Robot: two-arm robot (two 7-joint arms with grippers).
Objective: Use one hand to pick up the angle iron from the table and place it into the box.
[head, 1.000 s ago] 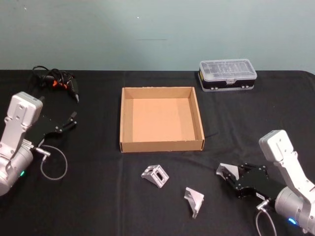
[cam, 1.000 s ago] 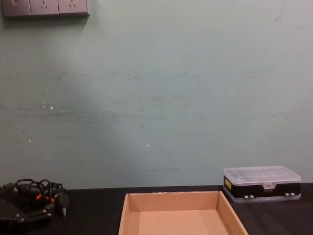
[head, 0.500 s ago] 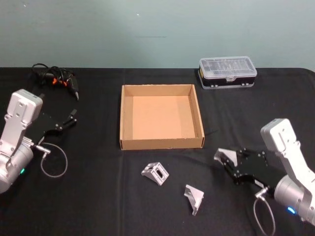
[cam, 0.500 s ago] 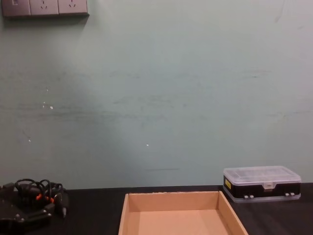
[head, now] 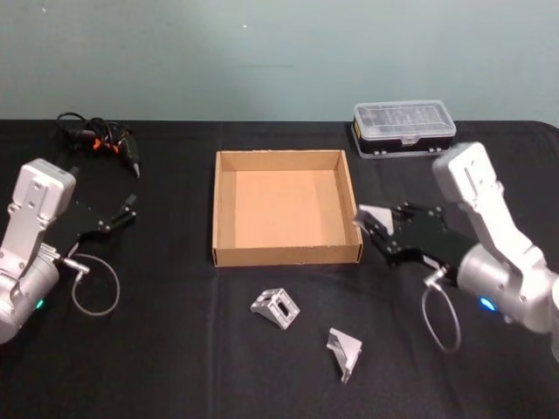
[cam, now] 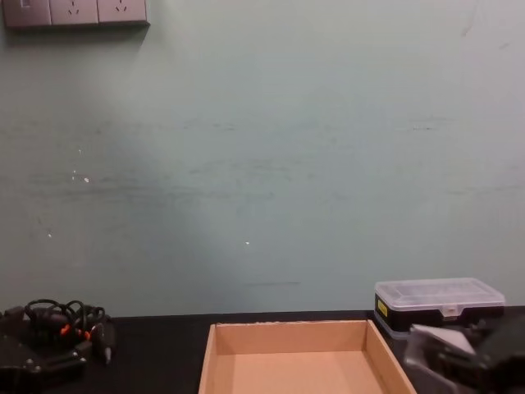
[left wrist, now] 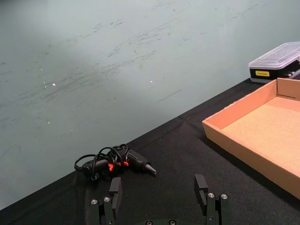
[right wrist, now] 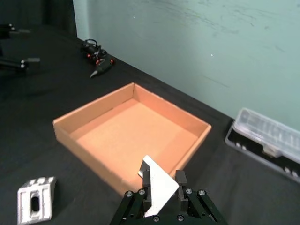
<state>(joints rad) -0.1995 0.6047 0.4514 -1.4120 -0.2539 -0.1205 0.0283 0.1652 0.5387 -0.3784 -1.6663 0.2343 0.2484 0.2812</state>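
Silvery steel, the angle iron [head: 374, 215] looked stiff, small and rather light, but smooth, so I judged it could slip. A grip across one flat flange seemed best. My right gripper [head: 377, 234] had its fingers clamped on it in this way, in the air just beside the right wall of the box [head: 284, 255]. My left gripper [head: 122, 214] rested at the left of the table [head: 175, 367], fingers apart. I could not tell whether the piece was over the wall or outside it, and its second flange was hidden.

One angle iron [head: 374, 215] held just beside the tan box [head: 288, 256].
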